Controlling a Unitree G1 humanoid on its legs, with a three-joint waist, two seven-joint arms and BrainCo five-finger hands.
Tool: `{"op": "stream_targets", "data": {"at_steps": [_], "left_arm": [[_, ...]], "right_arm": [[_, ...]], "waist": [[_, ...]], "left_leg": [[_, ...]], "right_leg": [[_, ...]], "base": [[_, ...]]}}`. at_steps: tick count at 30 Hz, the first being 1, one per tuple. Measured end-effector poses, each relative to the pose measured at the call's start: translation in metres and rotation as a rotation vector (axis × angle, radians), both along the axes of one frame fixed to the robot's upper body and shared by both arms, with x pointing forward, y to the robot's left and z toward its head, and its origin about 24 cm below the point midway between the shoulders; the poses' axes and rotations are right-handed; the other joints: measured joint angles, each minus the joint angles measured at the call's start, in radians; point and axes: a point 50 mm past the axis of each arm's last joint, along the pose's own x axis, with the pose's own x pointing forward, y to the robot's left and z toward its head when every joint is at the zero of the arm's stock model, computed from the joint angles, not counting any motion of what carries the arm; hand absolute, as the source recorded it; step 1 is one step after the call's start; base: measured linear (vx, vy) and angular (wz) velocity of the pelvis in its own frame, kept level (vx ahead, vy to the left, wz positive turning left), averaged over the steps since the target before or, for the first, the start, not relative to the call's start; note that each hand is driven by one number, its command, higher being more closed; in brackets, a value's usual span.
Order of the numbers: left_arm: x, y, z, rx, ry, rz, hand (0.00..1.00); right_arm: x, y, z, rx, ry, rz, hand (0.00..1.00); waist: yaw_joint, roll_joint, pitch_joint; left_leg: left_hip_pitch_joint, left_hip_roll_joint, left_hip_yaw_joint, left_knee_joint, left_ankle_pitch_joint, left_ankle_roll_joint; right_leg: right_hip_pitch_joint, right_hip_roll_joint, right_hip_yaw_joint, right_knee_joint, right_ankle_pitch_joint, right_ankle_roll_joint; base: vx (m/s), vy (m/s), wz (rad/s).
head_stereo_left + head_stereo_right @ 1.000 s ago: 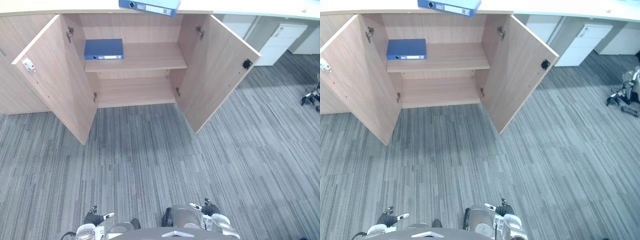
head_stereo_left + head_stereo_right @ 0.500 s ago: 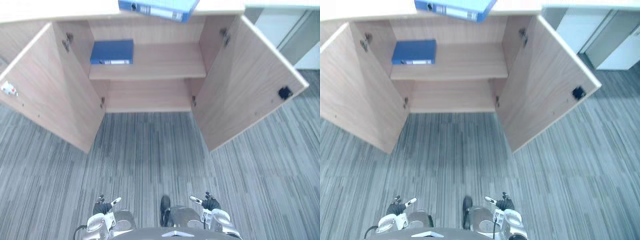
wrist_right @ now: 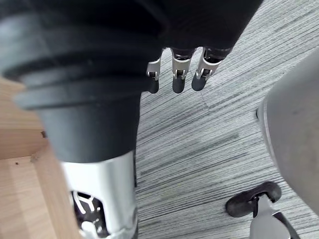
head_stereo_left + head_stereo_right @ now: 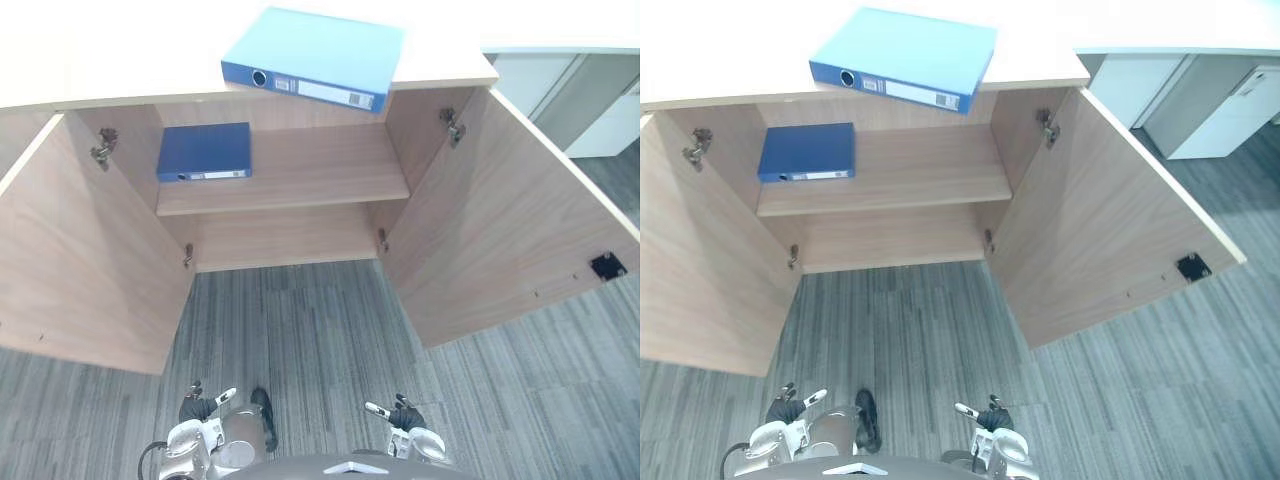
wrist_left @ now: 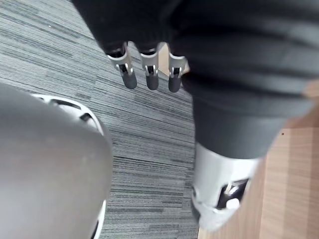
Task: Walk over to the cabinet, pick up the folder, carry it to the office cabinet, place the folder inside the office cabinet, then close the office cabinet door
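Observation:
A light blue folder lies flat on top of a low wooden cabinet, its spine facing me and one corner jutting over the front edge. Inside, on the upper shelf's left end, rests a darker blue folder. Both cabinet doors stand wide open: the left door and the right door. My left hand and right hand hang low by my sides, far short of the cabinet. Their fingers are relaxed and hold nothing.
Grey striped carpet runs between me and the cabinet, between the two open doors. The lower shelf is bare. White drawer units stand to the right behind the cabinet.
The camera has come closer to the cabinet: it fills more of the view and its top with the light blue folder now shows in full. Both hands still hang at my sides.

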Motion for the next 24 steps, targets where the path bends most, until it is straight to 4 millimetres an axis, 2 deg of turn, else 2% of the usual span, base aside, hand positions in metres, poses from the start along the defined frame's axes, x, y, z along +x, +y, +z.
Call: {"op": "stream_targets", "data": {"at_steps": [1,2,3,5,7,8,9,10,11,12,13,15,16,18,20,22,24], "left_arm": [[0.000,-0.001,-0.001,0.003,0.012,-0.027,0.00],[-0.001,-0.001,-0.001,0.004,0.015,-0.033,0.00],[-0.002,-0.002,-0.002,0.003,0.020,-0.037,0.00],[-0.004,-0.002,-0.003,-0.001,0.033,-0.032,0.00],[-0.006,-0.004,-0.004,-0.016,0.036,-0.007,0.00],[-0.005,-0.005,-0.004,-0.019,0.034,-0.005,0.00],[-0.005,-0.007,-0.004,-0.024,0.035,-0.004,0.00],[-0.008,-0.007,-0.005,-0.026,0.041,-0.003,0.00],[-0.008,-0.006,-0.005,-0.023,0.041,-0.002,0.00],[-0.008,-0.003,-0.005,-0.026,0.041,0.023,0.00],[-0.010,-0.014,-0.008,-0.060,0.049,0.044,0.00],[-0.013,-0.024,-0.009,-0.090,0.049,0.063,0.00],[-0.011,-0.024,-0.009,-0.092,0.043,0.068,0.00],[-0.009,-0.021,-0.007,-0.089,0.027,0.088,0.00],[-0.007,-0.021,-0.006,-0.091,0.012,0.101,0.00],[-0.005,-0.021,-0.004,-0.089,0.003,0.102,0.00],[-0.003,-0.021,-0.003,-0.086,-0.006,0.095,0.00]], "right_arm": [[0.002,0.000,0.001,-0.001,-0.010,0.001,0.00],[0.003,0.000,0.001,-0.002,-0.014,0.001,0.00],[0.005,0.000,0.003,-0.005,-0.030,0.002,0.00],[0.010,0.002,0.005,-0.004,-0.047,0.006,0.00],[0.014,0.002,0.006,-0.005,-0.058,0.011,0.00],[0.016,0.001,0.007,-0.007,-0.063,0.012,0.00],[0.018,0.000,0.008,-0.011,-0.071,0.013,0.00],[0.018,-0.001,0.008,-0.015,-0.071,0.014,0.00],[0.015,-0.002,0.007,-0.014,-0.061,0.013,0.00],[0.012,-0.002,0.005,-0.010,-0.048,0.008,0.00],[0.013,-0.014,0.006,-0.043,-0.044,0.013,0.00],[0.007,-0.025,0.006,-0.062,-0.030,-0.010,0.00],[0.006,-0.027,0.006,-0.067,-0.028,-0.016,0.00],[0.000,-0.028,0.004,-0.068,-0.013,-0.016,0.00],[-0.005,-0.027,0.002,-0.067,0.003,-0.013,0.00],[-0.007,-0.027,0.001,-0.066,0.009,-0.016,0.00],[-0.007,-0.027,0.001,-0.062,0.013,-0.020,0.00]], "waist": [[-0.009,0.004,0.002],[-0.010,0.009,0.005],[-0.013,0.007,0.004],[-0.016,0.009,0.005],[-0.031,0.018,0.007],[-0.032,0.021,0.008],[-0.037,0.029,0.009],[-0.040,0.030,0.010],[-0.044,0.022,0.006],[-0.044,0.002,0.004],[-0.039,0.060,0.006],[-0.041,0.092,-0.004],[-0.046,0.105,-0.003],[-0.049,0.094,0.004],[-0.029,0.091,0.006],[-0.025,0.090,0.004],[-0.016,0.089,0.003]], "left_leg": [[0.050,-0.015,0.000,-0.024,-0.019,0.006],[0.075,-0.020,0.000,-0.034,-0.029,0.007],[0.126,-0.026,0.000,-0.052,-0.044,0.008],[0.199,-0.029,-0.003,-0.095,-0.053,0.005],[0.277,-0.016,-0.009,-0.149,-0.051,0.001],[0.290,-0.009,-0.011,-0.161,-0.050,-0.001],[0.308,0.007,-0.016,-0.178,-0.048,-0.012],[0.326,0.010,-0.029,-0.195,-0.049,-0.037],[0.334,0.001,-0.043,-0.201,-0.052,-0.055],[0.367,-0.012,-0.067,-0.216,-0.080,-0.096],[0.389,0.028,-0.067,-0.214,-0.077,-0.117],[0.385,0.055,-0.069,-0.172,-0.073,-0.124],[0.352,0.078,-0.085,-0.081,-0.070,-0.127],[0.238,0.135,-0.125,0.192,-0.065,-0.139],[0.145,0.195,-0.107,0.433,-0.073,-0.133],[0.104,0.213,-0.070,0.435,-0.090,-0.118],[0.075,0.207,-0.055,0.330,-0.103,-0.111]], "right_leg": [[-0.065,-0.018,-0.001,0.177,0.031,0.050],[-0.096,-0.024,-0.002,0.256,0.033,0.055],[-0.148,-0.035,-0.020,0.374,0.028,0.048],[-0.220,-0.041,-0.059,0.444,-0.008,0.010],[-0.295,-0.023,-0.114,0.352,-0.057,-0.033],[-0.311,-0.012,-0.123,0.305,-0.059,-0.037],[-0.336,0.008,-0.140,0.177,-0.045,-0.049],[-0.335,0.030,-0.133,0.005,0.021,-0.066],[-0.328,0.031,-0.125,-0.084,0.097,-0.081],[-0.320,0.022,-0.097,-0.122,0.211,-0.090],[-0.310,0.046,-0.120,-0.087,0.192,-0.105],[-0.284,0.056,-0.145,-0.099,0.140,-0.109],[-0.254,0.060,-0.165,-0.115,0.124,-0.115],[-0.173,0.071,-0.185,-0.171,0.112,-0.121],[-0.090,0.081,-0.195,-0.208,0.101,-0.129],[-0.046,0.084,-0.186,-0.236,0.096,-0.125],[-0.037,0.084,-0.162,-0.243,0.092,-0.119]], "base": [[0.37,0.213,-0.01],[0.36,0.171,0.11],[0.36,0.119,0.11],[0.35,0.063,0.11],[0.35,-0.026,0.18],[0.40,-0.123,0.21],[0.40,-0.167,0.27],[0.41,-0.185,0.37],[0.39,-0.187,0.50],[0.39,-0.180,0.37],[0.45,-0.220,0.33],[0.34,-0.193,0.24],[0.29,-0.236,0.44],[0.26,-0.210,0.44],[0.20,-0.101,0.00],[0.17,-0.011,-0.21],[0.16,0.073,-0.39]]}}
